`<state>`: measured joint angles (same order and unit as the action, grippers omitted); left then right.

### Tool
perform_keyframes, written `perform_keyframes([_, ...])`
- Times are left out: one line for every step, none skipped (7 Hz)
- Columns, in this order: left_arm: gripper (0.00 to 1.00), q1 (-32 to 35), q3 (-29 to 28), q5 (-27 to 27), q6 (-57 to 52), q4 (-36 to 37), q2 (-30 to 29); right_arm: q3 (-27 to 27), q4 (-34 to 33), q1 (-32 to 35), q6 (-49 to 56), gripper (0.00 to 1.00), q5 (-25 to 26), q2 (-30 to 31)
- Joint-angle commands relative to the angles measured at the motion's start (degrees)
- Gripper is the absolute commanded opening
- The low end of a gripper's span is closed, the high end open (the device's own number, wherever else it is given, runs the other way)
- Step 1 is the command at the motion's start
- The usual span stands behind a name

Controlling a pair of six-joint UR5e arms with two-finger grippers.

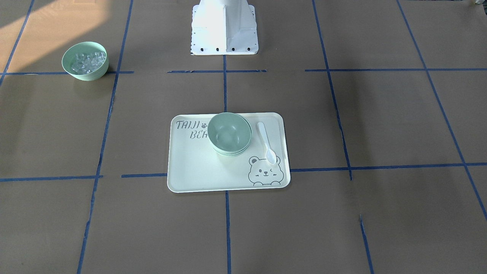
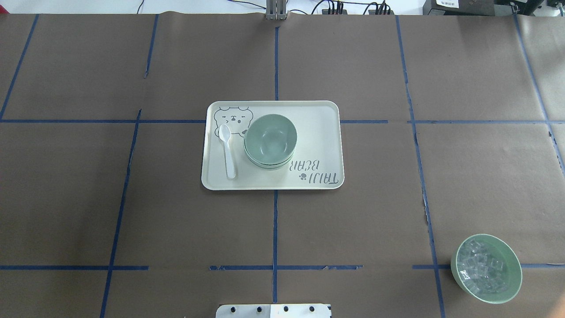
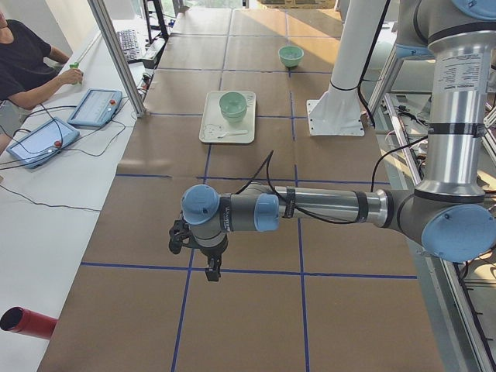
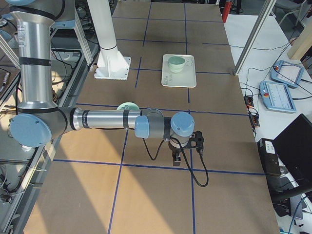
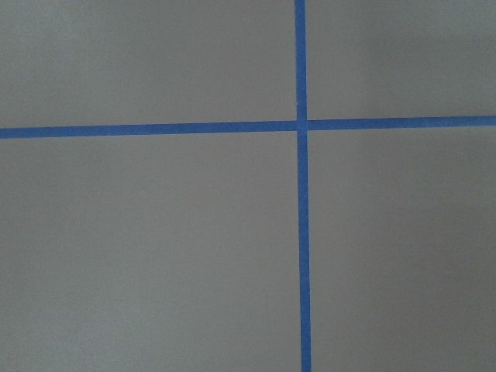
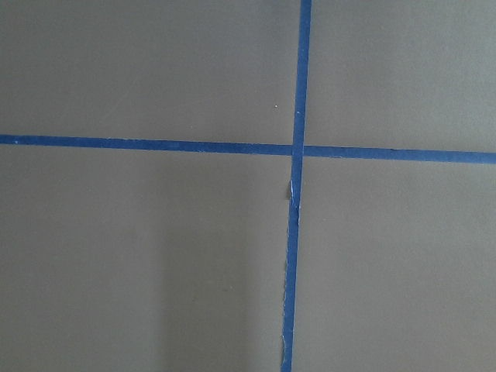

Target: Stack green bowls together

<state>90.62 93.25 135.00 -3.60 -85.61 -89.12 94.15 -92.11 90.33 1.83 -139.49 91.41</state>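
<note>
The green bowls (image 2: pixel 270 140), small round ones of pale mint plastic, sit nested as one stack on the pale rectangular bear-print tray (image 2: pixel 318 132), just beside a white plastic spoon (image 2: pixel 228 152). From the left gripper (image 3: pixel 211 271) the stack lies well apart, far along the table toward its middle. From the right gripper (image 4: pixel 177 160) it lies about as far in the opposite direction. Both grippers hang over brown paper with blue tape crossings. Whether their jaws are wide or narrow I cannot tell. The bowls are round, so there is no long axis to align with, and neither arm seems clearly nearer. I judge the stacking to be finished. The other green bowl with clear cubes (image 2: pixel 485 268) stands on the right gripper's side.
</note>
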Motion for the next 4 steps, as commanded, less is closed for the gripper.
perform_keyframes([1.0, 0.0, 0.0, 0.0, 0.0, 0.0, -0.01, 0.06, 0.0, 0.02, 0.01, 1.0, 0.01, 0.0])
perform_keyframes([1.0, 0.0, 0.0, 0.0, 0.0, 0.0, -0.09, 0.24, 0.0, 0.02, -0.07, 1.0, 0.01, 0.0])
perform_keyframes([1.0, 0.0, 0.0, 0.0, 0.0, 0.0, -0.09, 0.24, 0.0, 0.02, -0.16, 1.0, 0.01, -0.09])
perform_keyframes([1.0, 0.0, 0.0, 0.0, 0.0, 0.0, -0.09, 0.33, 0.0, 0.02, -0.34, 1.0, 0.01, -0.09])
